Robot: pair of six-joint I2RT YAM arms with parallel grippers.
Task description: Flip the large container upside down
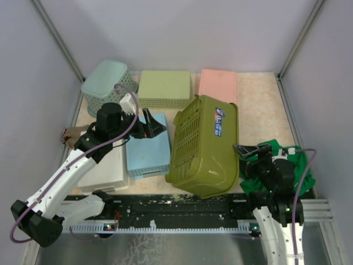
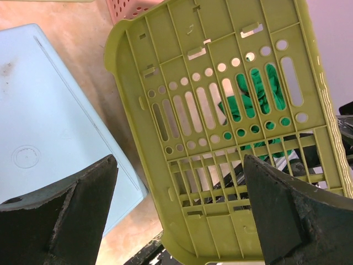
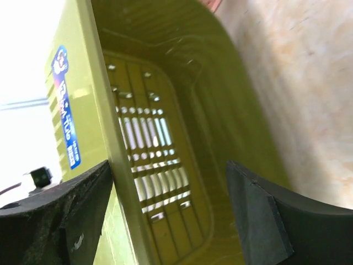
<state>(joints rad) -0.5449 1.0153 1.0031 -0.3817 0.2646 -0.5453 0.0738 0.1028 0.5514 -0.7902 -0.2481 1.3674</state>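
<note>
Mid-table, between a light blue bin and a green cloth, the large container rests tipped on one long side, about halfway over.

Its slotted base faces the left arm and its open mouth faces the right arm and the table, so the flip looks unfinished. The right gripper sits just beside the rim on the mouth side, its jaws well apart. In its wrist view the rim edge runs up between them, clamped by neither. The left gripper hovers over the blue bin, spread as wide as it goes and holding nothing. It points at the base (a fair spot, I judge, to push the tub the rest of the way onto its rim).
</note>
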